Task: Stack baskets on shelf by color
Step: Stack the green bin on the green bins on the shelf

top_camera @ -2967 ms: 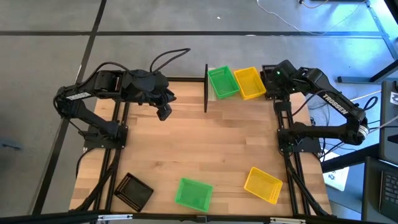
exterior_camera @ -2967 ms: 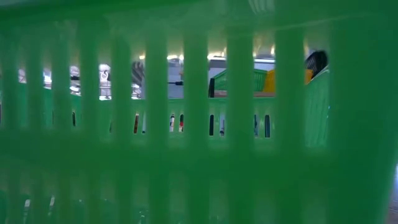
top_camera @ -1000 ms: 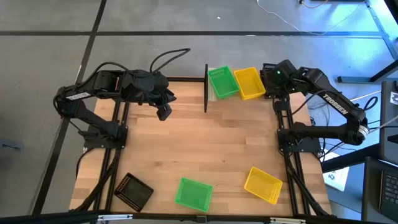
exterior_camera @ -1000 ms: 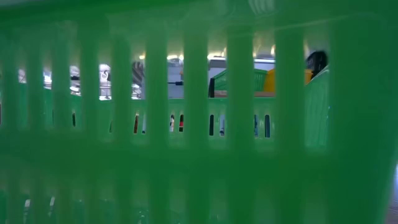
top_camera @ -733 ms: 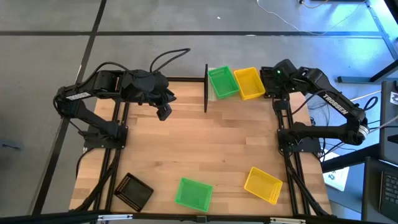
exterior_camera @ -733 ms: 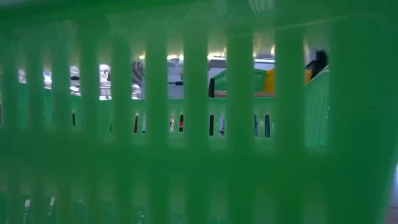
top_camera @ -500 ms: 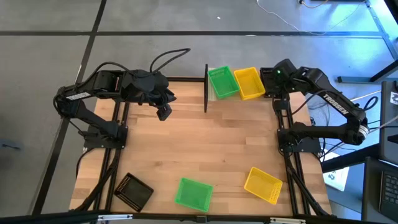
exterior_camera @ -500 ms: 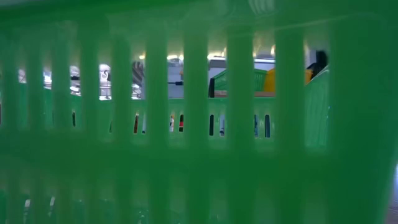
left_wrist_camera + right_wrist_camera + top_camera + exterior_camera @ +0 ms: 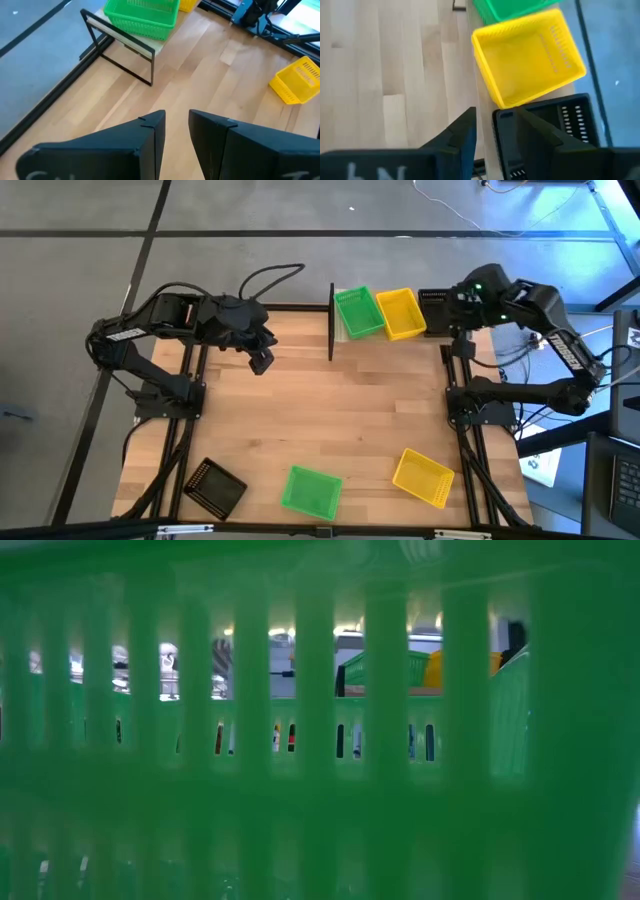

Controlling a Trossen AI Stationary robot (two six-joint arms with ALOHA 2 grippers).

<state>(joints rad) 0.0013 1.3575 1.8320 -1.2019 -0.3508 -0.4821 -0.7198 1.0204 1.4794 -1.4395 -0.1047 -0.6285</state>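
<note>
Table (image 9: 330,410) carrying most of the scene, shelf (image 9: 337,308) sitting at its far edge. Shelf already holding a green basket (image 9: 358,312), a yellow basket (image 9: 402,313) just beside it, and a black basket (image 9: 570,131) at the right end, next to the yellow one. Whether any of these are stacks cannot be told. Lying loose at the near edge, well apart from the shelf: a second green basket (image 9: 310,491), a second yellow basket (image 9: 422,477), a second black basket (image 9: 215,486). Loose green one blocking the low view almost entirely. Judging the task partly done: one colour spot each begun, three loose baskets visibly waiting. Right gripper (image 9: 452,302) hovering over the shelf's right end, fingers (image 9: 462,135) slightly parted, gripping nothing. Left gripper (image 9: 262,360) hanging over the table's far left, fingers (image 9: 150,142) slightly parted, empty.
</note>
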